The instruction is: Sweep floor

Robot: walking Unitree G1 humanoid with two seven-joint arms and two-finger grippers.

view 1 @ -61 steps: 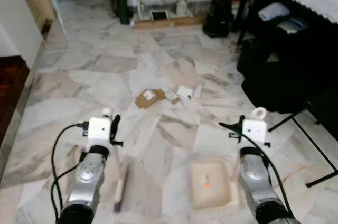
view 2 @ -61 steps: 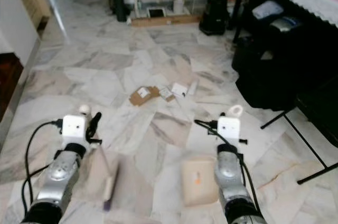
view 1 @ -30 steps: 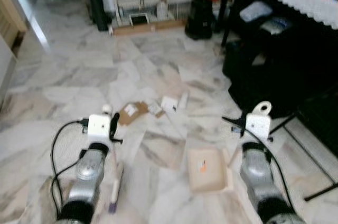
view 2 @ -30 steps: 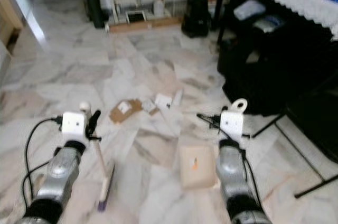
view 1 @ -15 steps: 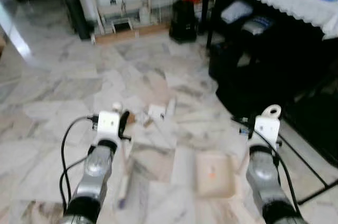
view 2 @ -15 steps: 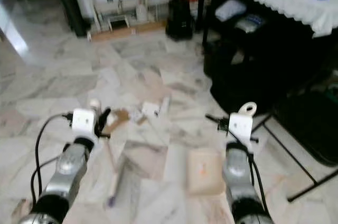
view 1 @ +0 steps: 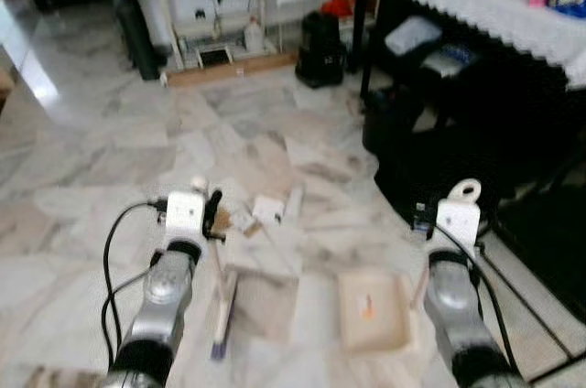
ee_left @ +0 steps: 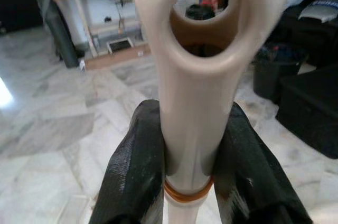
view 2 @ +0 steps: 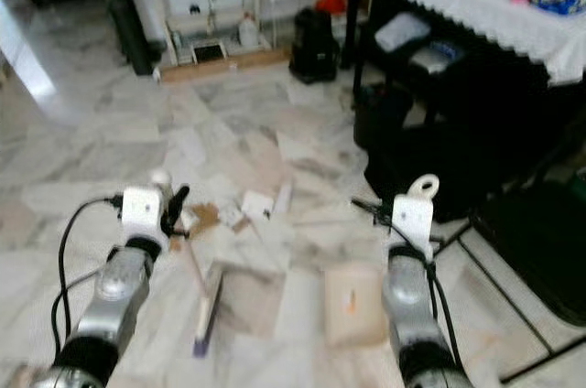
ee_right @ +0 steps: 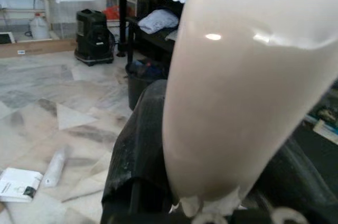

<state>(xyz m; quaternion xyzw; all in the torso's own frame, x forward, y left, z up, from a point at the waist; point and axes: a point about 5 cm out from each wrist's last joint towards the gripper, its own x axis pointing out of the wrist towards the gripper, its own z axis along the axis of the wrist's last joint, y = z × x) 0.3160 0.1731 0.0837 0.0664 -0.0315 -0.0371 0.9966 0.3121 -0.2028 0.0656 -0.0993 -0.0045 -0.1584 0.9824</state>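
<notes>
My left gripper [view 1: 211,214] is shut on the cream handle [ee_left: 193,102] of a hand brush. Its brush head [view 1: 222,313] hangs low over the marble floor. My right gripper [view 1: 422,220] is shut on the cream handle [ee_right: 237,76] of a beige dustpan [view 1: 371,311], which sits low over the floor beside the brush. Just ahead of the brush lie scraps on the floor: a brown cardboard piece [view 1: 240,221], a white paper [view 1: 268,209] and a small white tube [view 1: 294,200].
A black table with a white lace cloth [view 1: 476,5] runs along the right, with dark bags and bins [view 1: 430,123] under it. A black container [view 1: 320,38] and a low shelf [view 1: 197,13] stand at the back. Open marble floor [view 1: 82,159] lies to the left.
The camera has moved forward and turned right, so the scraps now lie closer to the brush and pan. Both grippers keep their hold.
</notes>
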